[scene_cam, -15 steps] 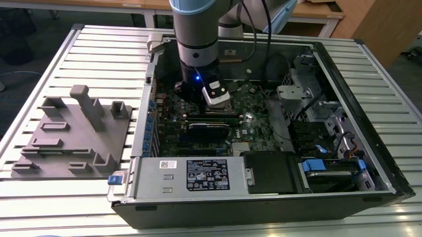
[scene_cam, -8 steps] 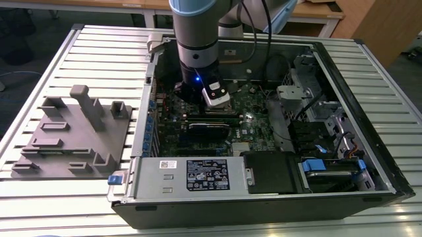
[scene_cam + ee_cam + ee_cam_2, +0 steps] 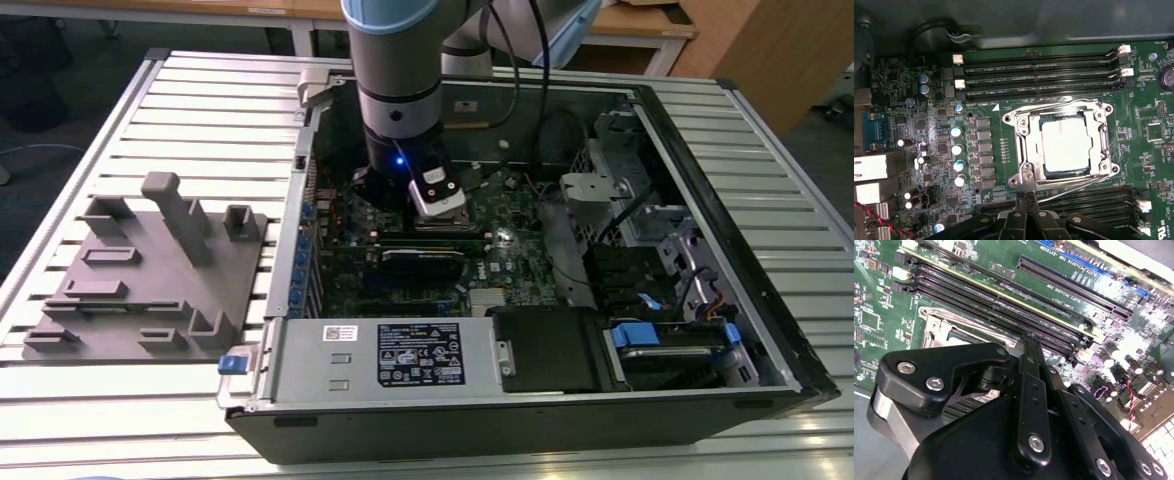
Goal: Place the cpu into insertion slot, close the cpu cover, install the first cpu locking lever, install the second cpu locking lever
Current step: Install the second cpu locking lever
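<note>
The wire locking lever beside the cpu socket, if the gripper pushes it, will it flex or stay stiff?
The locking lever is a thin wire, so it probably springs a little. Its smooth metal may slip off the narrow gripper. The framing cpu cover looks stiffer.

The cpu (image 3: 1066, 145), a flat square chip with a pale silvery top, lies level in the slot (image 3: 1040, 172) on the green board. The cover (image 3: 1026, 145), a silver frame with a large cut-out, lies closed flat around it. Thin wire levers (image 3: 1074, 189) run along the frame's 6 o'clock and 12 o'clock edges, in the first wrist view.
</note>
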`<state>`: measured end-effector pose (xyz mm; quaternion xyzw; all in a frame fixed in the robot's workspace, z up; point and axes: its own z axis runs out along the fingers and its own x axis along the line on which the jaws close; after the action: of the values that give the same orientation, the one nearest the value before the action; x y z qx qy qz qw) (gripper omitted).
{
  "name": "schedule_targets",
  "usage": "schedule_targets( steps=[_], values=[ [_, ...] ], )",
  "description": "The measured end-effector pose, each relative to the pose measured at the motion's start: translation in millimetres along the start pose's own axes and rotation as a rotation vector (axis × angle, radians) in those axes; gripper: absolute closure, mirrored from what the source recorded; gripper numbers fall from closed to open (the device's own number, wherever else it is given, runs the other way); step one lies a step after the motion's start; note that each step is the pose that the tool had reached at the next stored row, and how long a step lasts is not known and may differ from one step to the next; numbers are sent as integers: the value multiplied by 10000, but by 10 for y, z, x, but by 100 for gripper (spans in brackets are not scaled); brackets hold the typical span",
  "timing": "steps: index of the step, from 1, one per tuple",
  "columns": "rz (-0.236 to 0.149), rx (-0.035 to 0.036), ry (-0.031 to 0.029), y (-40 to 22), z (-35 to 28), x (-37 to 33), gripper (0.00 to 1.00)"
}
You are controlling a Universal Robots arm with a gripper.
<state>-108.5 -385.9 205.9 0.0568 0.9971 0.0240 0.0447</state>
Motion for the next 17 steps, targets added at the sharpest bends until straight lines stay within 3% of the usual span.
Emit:
schedule_targets(
  steps=[2, 7, 17],
  values=[
    [5, -68, -24, -3, -1, 10, 89],
    [31, -383, -56, -18, -3, 34, 89],
    [58, -705, -91, -35, 54, 76, 89]
  ],
)
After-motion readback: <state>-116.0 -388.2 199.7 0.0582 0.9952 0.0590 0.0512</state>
